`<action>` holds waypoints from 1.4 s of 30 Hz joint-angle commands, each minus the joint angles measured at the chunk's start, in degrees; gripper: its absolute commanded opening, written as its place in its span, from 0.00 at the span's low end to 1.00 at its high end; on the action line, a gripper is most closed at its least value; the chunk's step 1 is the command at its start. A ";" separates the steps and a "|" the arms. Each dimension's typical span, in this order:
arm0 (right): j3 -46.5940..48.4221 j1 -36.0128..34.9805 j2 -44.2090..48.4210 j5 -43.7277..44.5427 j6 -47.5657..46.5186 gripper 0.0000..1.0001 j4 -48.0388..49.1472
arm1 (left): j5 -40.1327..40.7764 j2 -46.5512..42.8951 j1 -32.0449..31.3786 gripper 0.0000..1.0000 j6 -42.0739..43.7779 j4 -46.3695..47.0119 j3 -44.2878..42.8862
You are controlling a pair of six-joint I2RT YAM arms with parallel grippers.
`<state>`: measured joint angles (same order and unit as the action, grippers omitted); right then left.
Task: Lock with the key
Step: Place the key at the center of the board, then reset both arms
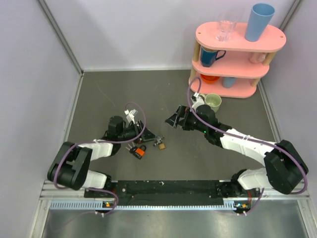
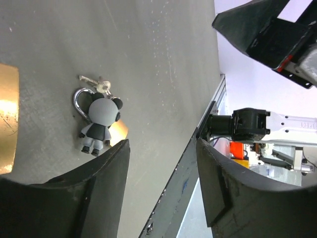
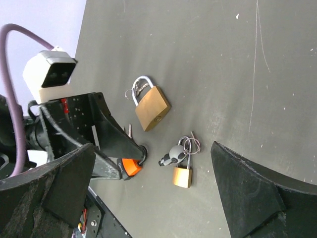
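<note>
**Both jaws open, key beside the orange padlock**

The left gripper [image 2: 162,148] hangs low over the counter [image 1: 99,94], left of its middle, with the jaws apart and nothing between them. Just beside its tips, toward the near edge, lies the orange-and-black padlock [image 1: 139,151]. The key [image 1: 130,147], one of a small silver bunch, lies right against that lock's left side. It is too small to tell whether it sits in the keyhole. A large brass padlock [image 3: 151,106] with a silver shackle lies beside the left fingers, on their far-edge side. A small brass padlock [image 3: 182,176], with a grey panda charm [image 2: 101,116] on its ring, lies nearer the counter's middle. The right gripper [image 3: 152,148], right of the middle, points toward the locks, its jaws spread wide and empty.
</note>
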<state>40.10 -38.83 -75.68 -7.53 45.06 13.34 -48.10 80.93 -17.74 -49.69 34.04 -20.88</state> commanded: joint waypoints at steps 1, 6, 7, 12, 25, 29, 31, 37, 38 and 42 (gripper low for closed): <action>0.86 0.25 2.99 0.50 0.03 0.99 1.07 | 2.65 -6.04 -0.19 0.66 3.90 -4.33 -1.26; 1.21 0.24 4.49 0.85 0.03 0.99 -0.16 | 3.80 -11.22 -0.19 0.79 5.39 -7.67 -2.32; 1.21 0.24 4.75 0.85 0.03 0.99 -0.16 | 3.80 -12.79 -0.19 0.81 5.39 -7.67 -2.41; 1.30 0.24 5.54 1.20 -0.06 0.99 -0.42 | 3.53 -16.67 -0.19 0.99 5.66 -7.67 -2.93; 2.97 0.24 7.73 1.02 0.29 0.99 -3.23 | 4.06 -19.67 -0.11 0.99 6.45 -8.20 -3.55; 3.50 0.24 10.63 1.64 0.29 0.99 -5.42 | 5.03 -20.45 0.24 0.99 8.20 -11.88 -4.69; 3.76 0.24 12.04 2.17 0.21 0.99 -6.31 | 6.34 -21.77 0.60 0.99 9.95 -14.78 -5.65; 4.81 0.25 18.63 4.54 -1.20 0.99 -11.05 | 14.51 -27.48 1.21 0.99 18.12 -30.22 -12.40; 4.99 0.33 19.42 5.15 -1.55 0.99 -11.75 | 17.22 -28.18 1.21 0.99 19.27 -32.26 -13.64; 7.36 0.24 24.07 6.21 -2.96 0.99 -16.50 | 25.49 -31.79 1.30 0.99 23.14 -40.27 -18.92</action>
<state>42.96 -38.83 -55.90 -3.62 44.27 0.78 -32.67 52.84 -16.78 -32.86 2.52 -34.04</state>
